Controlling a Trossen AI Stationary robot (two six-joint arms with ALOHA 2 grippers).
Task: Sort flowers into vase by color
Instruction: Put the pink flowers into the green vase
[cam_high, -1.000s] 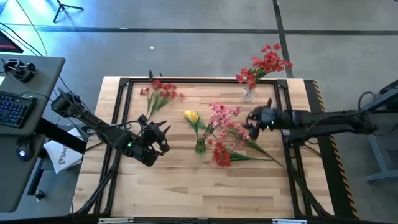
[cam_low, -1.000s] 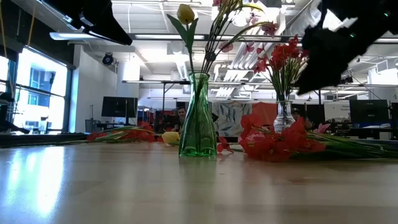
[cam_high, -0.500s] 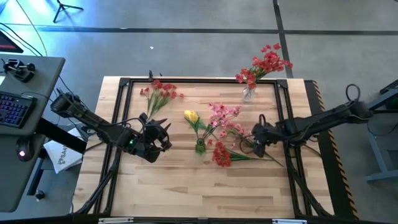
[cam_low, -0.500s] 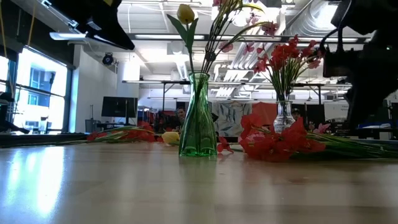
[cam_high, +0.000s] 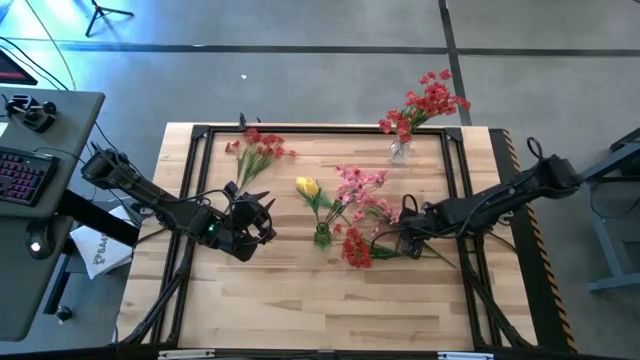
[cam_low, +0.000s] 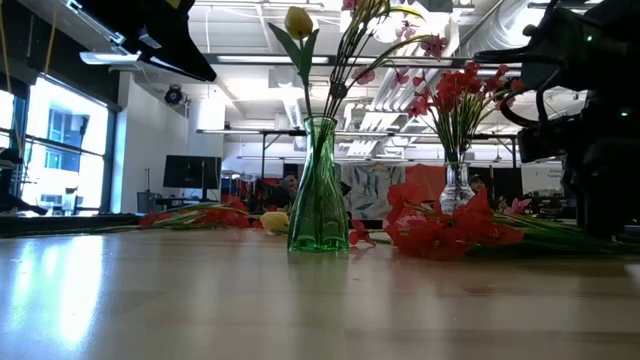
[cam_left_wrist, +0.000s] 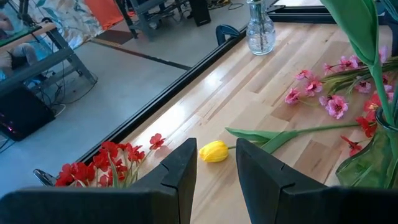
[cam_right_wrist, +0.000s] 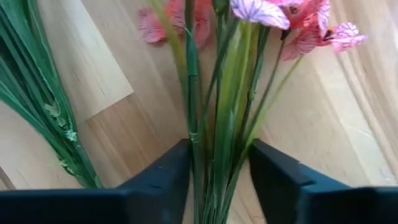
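Note:
A green vase at the table's middle holds a yellow tulip and pink stems. A second yellow tulip lies on the wood. Red flowers lie at the far left and beside the green vase. A clear vase holds red flowers. Pink flowers lie right of the green vase. My right gripper points down onto their stems and is closing on them. My left gripper hovers open, left of the green vase. My right gripper has several green stems of the pink flowers between its two fingers, some way back from the blooms. The fingers come from above, pointing down, and lie across the stems. The stems lie flat on the table.
A black frame runs around the table's far and side edges. A loose bundle of green stems lies beside the ones between the right gripper's fingers. The near half of the table is bare wood. A desk with a keyboard stands at the left.
My right gripper has come down and toward the table's near edge. It has tipped from a slant to pointing down, and it now stands on the pink flowers' stems. The flowers have not moved.

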